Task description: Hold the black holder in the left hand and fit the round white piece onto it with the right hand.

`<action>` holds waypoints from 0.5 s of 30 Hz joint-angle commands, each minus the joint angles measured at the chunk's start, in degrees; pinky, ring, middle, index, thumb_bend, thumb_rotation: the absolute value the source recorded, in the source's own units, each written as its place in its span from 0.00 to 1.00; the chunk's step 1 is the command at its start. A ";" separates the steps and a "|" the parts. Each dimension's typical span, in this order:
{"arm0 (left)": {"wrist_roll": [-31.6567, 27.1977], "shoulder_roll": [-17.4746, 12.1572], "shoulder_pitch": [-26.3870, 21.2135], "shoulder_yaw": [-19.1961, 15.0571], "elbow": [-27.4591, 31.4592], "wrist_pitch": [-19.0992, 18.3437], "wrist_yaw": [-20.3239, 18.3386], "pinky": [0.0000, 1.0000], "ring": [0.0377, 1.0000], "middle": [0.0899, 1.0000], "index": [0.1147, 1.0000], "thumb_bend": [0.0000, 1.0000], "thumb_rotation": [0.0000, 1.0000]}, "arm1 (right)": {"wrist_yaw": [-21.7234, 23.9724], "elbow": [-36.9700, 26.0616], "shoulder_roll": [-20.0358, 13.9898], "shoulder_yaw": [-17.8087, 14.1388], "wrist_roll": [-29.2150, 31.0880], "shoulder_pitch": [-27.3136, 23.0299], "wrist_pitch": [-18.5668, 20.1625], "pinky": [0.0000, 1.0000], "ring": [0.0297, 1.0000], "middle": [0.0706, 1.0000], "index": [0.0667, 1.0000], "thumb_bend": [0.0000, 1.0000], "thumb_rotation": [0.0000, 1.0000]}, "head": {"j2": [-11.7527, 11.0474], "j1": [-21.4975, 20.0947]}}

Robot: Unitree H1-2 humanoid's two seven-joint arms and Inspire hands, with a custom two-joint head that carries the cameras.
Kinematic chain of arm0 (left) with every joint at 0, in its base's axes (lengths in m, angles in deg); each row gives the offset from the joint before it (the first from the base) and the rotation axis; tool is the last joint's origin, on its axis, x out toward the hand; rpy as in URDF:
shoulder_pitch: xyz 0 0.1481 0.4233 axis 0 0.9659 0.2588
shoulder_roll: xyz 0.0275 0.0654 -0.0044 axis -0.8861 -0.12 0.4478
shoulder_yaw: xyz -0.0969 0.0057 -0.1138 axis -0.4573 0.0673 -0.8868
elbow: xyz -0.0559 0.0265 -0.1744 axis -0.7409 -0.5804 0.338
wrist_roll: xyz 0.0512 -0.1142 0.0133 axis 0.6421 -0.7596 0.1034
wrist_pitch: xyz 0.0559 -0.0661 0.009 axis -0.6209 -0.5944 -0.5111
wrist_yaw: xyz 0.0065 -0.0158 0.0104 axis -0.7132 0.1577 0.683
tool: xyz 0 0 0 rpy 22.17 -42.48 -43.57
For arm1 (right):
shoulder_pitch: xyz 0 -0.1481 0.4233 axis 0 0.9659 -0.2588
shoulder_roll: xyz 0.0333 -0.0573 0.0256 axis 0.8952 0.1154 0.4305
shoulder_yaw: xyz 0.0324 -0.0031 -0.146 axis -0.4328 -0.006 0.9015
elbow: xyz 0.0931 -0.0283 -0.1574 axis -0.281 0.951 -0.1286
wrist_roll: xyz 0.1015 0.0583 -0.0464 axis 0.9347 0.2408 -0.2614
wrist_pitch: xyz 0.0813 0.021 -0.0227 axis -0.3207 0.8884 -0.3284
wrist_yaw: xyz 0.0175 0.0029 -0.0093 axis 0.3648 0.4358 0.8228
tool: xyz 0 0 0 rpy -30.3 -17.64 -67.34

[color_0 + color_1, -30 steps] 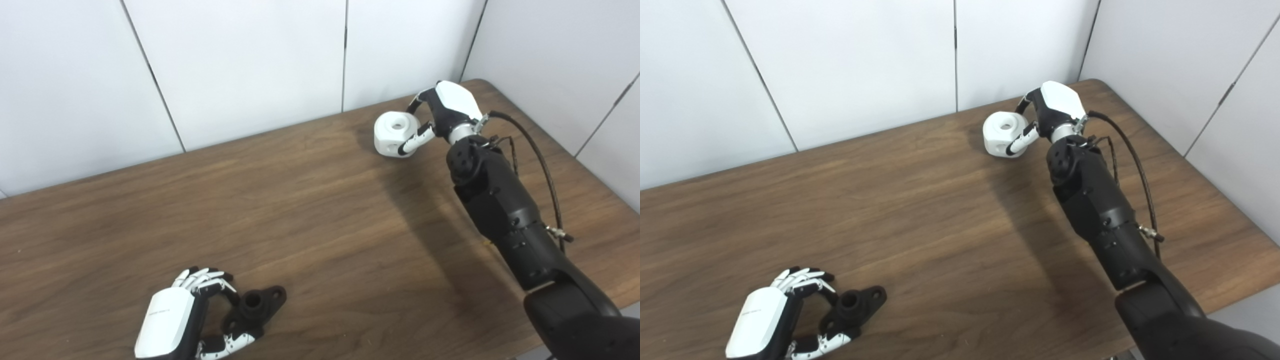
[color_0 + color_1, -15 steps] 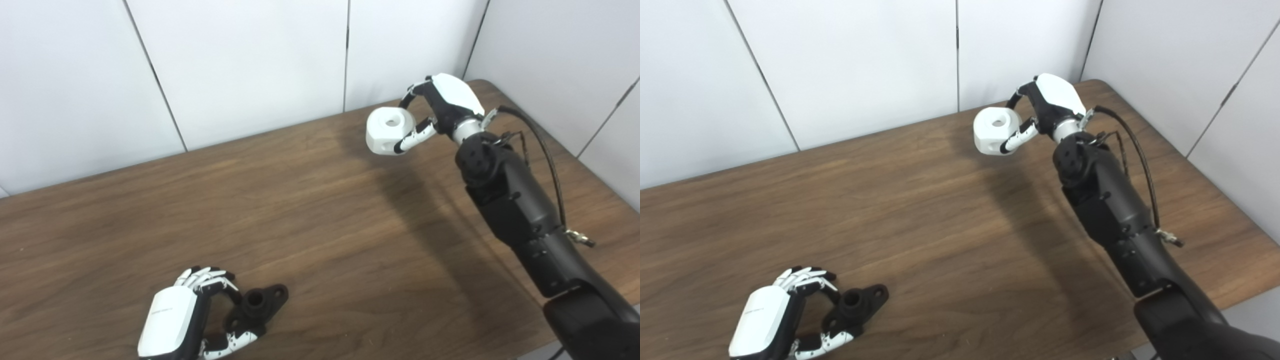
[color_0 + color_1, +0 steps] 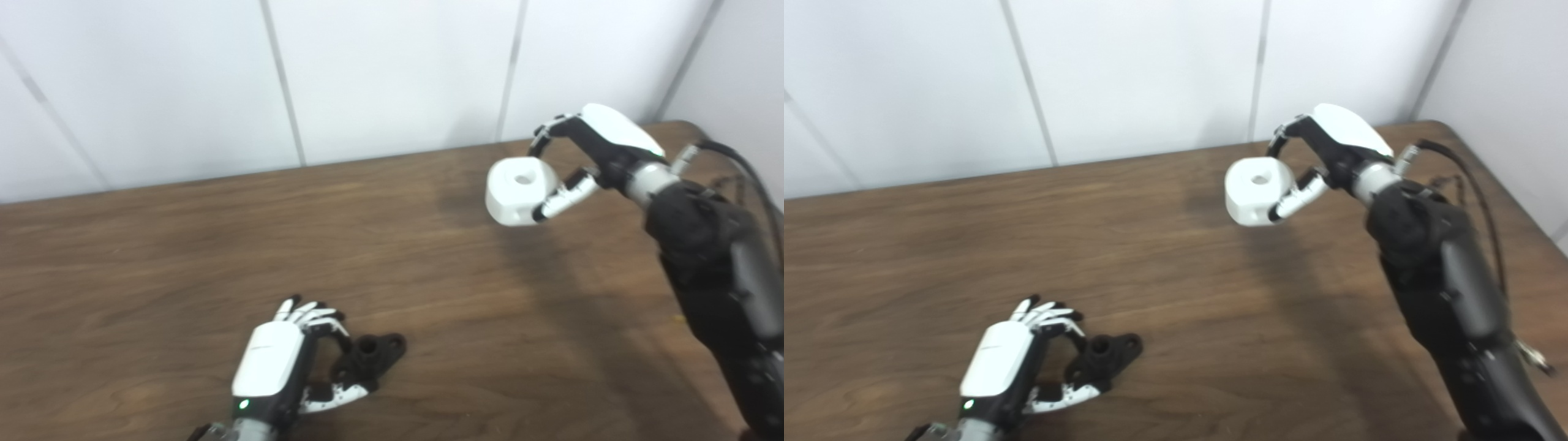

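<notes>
Right hand point(image 3: 1335, 153) grips round white piece point(image 3: 1258, 190) aloft; left hand point(image 3: 1013, 358) seemingly clasps black holder point(image 3: 1105, 355) on table point(image 3: 1176, 275).

left hand point(image 3: 272, 367): wrist & arm cut off by bottom edge; palm side hidden behind white back cover.
black holder point(image 3: 367, 355): near part covered by the fingers, lower lobe partly visible; contact w/ desk point(image 3: 153, 245) can't be told.
right hand point(image 3: 1329, 156): palm turned away, inner finger contact hidden by round white piece point(image 3: 1258, 190); motion blur softens edges.
round white piece: underside not visible; depth of top hole can't be told.
right arm: lower part cut off by bottom/right edge.
desk: front and left edges out of frame.
</notes>
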 commanded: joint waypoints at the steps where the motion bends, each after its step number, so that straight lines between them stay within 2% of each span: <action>1: 1.82 0.38 0.01 0.98 -0.89 -0.76 -0.71 1.00 0.86 0.75 0.42 0.52 0.04 | 1.60 -3.57 0.33 -0.41 -0.99 -1.33 0.09 1.00 0.94 0.82 0.45 0.52 0.14 | 0.12 0.62; 6: 2.69 0.69 -0.29 1.70 -1.08 -1.33 -0.28 1.00 0.86 0.75 0.42 0.52 0.05 | 4.29 -8.70 3.43 1.08 -2.73 -0.89 0.07 1.00 0.90 0.79 0.45 0.53 0.14 | 0.61 2.38; 15: 2.88 0.83 -0.45 2.12 -0.34 -2.33 -0.94 1.00 0.87 0.76 0.42 0.52 0.05 | 9.82 -15.55 10.40 2.89 -3.55 0.06 0.08 1.00 0.93 0.80 0.45 0.53 0.14 | 2.15 3.13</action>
